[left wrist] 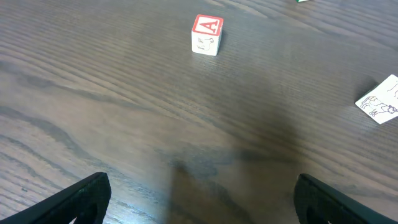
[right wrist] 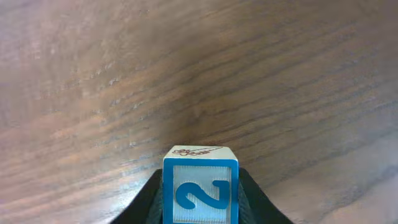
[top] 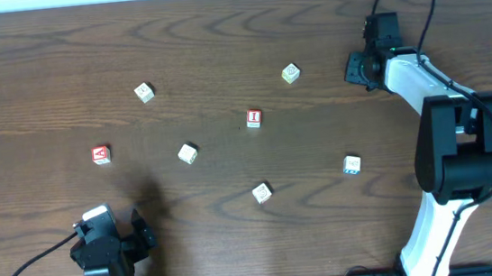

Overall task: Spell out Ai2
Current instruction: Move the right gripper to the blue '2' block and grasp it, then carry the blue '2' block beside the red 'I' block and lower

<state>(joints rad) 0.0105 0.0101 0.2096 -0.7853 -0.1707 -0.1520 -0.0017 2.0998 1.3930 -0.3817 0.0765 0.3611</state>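
Note:
The red A block (top: 101, 155) lies at the left of the table and shows ahead of my left gripper in the left wrist view (left wrist: 206, 35). The red I block (top: 254, 118) lies near the middle. My right gripper (top: 354, 69) is at the far right and is shut on a blue 2 block (right wrist: 200, 185), held above the wood. The 2 block is hidden in the overhead view. My left gripper (top: 139, 234) is open and empty near the front left edge, its fingers wide apart (left wrist: 199, 199).
Several other letter blocks lie scattered: one at the back left (top: 143, 93), one left of centre (top: 188, 153), one at the back (top: 290, 73), one front centre (top: 261, 193), and one with blue print at the right (top: 351, 165).

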